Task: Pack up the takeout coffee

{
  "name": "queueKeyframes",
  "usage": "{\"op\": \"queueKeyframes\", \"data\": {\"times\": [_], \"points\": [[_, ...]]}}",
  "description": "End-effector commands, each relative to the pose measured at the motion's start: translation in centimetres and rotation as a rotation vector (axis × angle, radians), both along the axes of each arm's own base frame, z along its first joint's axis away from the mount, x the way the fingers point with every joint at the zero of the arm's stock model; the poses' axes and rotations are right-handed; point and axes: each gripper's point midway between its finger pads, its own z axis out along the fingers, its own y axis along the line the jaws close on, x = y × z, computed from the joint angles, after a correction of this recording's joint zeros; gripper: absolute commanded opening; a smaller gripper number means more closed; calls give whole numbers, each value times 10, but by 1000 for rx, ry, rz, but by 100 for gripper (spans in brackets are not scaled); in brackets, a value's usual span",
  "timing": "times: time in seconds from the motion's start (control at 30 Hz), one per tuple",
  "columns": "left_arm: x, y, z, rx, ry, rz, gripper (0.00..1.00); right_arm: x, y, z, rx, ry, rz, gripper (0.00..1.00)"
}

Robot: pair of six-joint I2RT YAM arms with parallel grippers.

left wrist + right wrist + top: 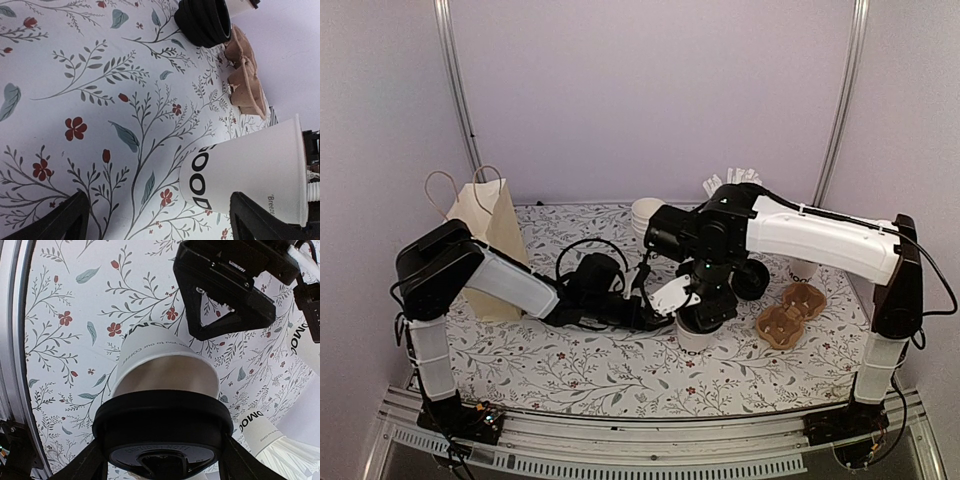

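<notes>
A small white paper cup [165, 365] stands upright and open on the flower-patterned counter [570, 365], near its middle, with black lettering around its side. Just above the cup's mouth the right pincer [162, 462] is clenched on a round black lid [162, 437], one finger on each side of the lid's rim. The lid hides the near part of the mouth while the inside of the cup shows beyond it; whether the lid touches the rim cannot be told. Just left of the cup, the left pincer [157, 212] lies low over the counter with its jaws spread wide and nothing in them. The cup stands just ahead of them, nearer one finger, apparently apart from both. To the cup's right and a little behind it sits a stack of black lids [750, 278], and just right of that a brown pulp carrier [790, 312] lies flat. Behind the carrier stands a second cup [803, 270]. Behind the open cup are a stack of white cups [645, 215] and a cup of straws [720, 185]. Well apart to the cup's left stands a cream paper bag [485, 225] with loop handles.
</notes>
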Motion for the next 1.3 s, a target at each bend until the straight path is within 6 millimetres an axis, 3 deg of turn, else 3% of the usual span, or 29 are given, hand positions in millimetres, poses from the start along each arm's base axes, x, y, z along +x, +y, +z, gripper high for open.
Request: {"op": "queueKeyframes", "data": {"times": [0.0, 0.33, 0.8, 1.27], "points": [[-4, -9, -1, -7, -11, -26, 100, -5, -1, 14, 30, -25, -4, 73], [-6, -14, 4, -16, -26, -47, 100, -11, 5, -3, 15, 38, 2, 74], [-8, -16, 6, -24, -39, -72, 100, 7, 9, -11, 7, 47, -11, 75], [-9, -16, 4, -24, -39, -79, 100, 8, 12, -18, -1, 65, -9, 79]]}}
